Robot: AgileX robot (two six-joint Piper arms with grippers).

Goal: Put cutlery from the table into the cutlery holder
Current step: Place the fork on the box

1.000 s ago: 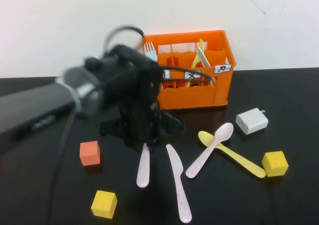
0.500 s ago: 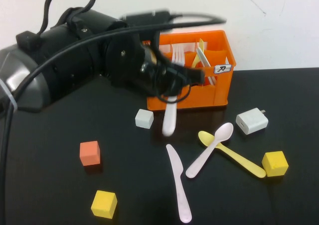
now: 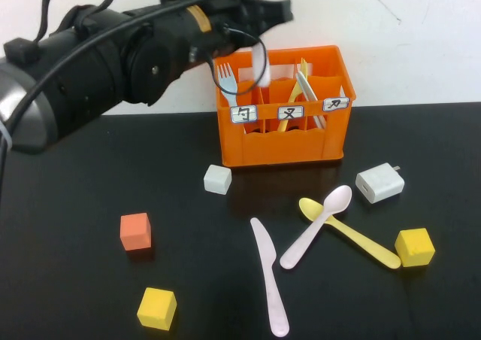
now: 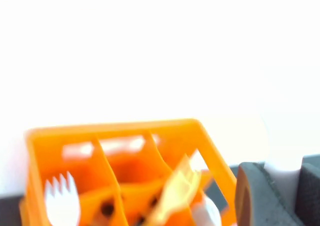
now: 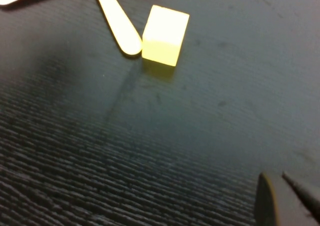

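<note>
Left gripper (image 3: 259, 9) raised above orange cutlery holder (image 3: 284, 141) at the worktop (image 3: 90, 295) far edge, jaws pinching a pale utensil (image 3: 261, 69) over it. Pink knife (image 3: 269, 276), pink spoon (image 3: 316, 226), yellow spoon (image 3: 349, 232) lie toward the near right. Right gripper (image 5: 287, 198) low by yellow cube (image 5: 164, 34), jaws: shut, empty.

Bright, even light; left wrist view overexposed, blurred.

- The cutlery holder (image 3: 284, 107) stands at the back of the counter (image 3: 75, 280).
- The left gripper (image 3: 259, 13) hangs above it; the right gripper (image 5: 287, 201) is low over the counter.
- A knife (image 3: 269, 274) and two crossed spoons (image 3: 331, 223) lie in front.
</note>
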